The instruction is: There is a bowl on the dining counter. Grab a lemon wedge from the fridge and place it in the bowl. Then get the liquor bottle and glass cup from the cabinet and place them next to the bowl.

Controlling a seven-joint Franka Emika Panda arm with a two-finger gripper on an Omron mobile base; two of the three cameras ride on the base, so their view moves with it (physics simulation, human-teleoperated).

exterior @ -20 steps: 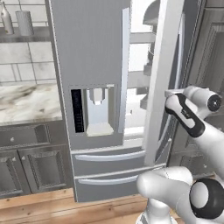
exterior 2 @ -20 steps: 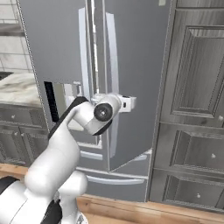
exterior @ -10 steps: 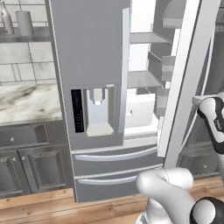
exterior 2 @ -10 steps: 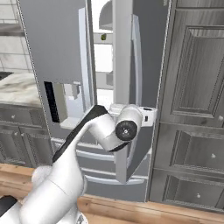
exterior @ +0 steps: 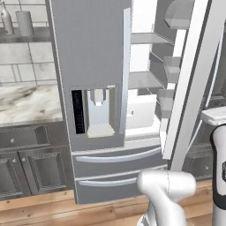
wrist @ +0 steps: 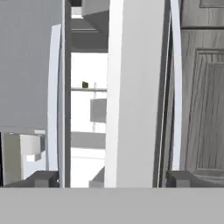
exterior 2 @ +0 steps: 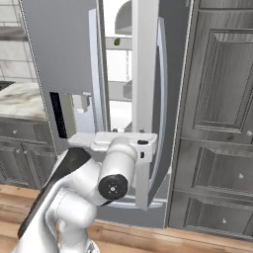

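The grey steel fridge (exterior: 88, 53) (exterior 2: 59, 44) has its left door with the dispenser shut. Its right door (exterior: 194, 88) (exterior 2: 146, 74) (wrist: 135, 87) is swung out edge-on toward me, baring the white shelves. The lemon wedge (wrist: 85, 84) (exterior 2: 117, 42) is a tiny dark green speck on an upper shelf, far back. My gripper (wrist: 111, 178) is open, its tips wide apart, in front of the door's edge and holding nothing. The bowl, the dining counter, the liquor bottle and the glass cup are out of view.
Tall dark grey cabinets (exterior 2: 217, 99) stand close on the right of the open door. A marble worktop (exterior: 26, 103) over grey cupboards lies to the left. A wall shelf above it carries a grey flask (exterior: 5, 20) and a canister (exterior: 24, 23). Fridge drawers (exterior: 114, 156) sit low.
The right fridge door has swung wide open. My hand travelled right with it, then the jaws spread and let go of the door handle.
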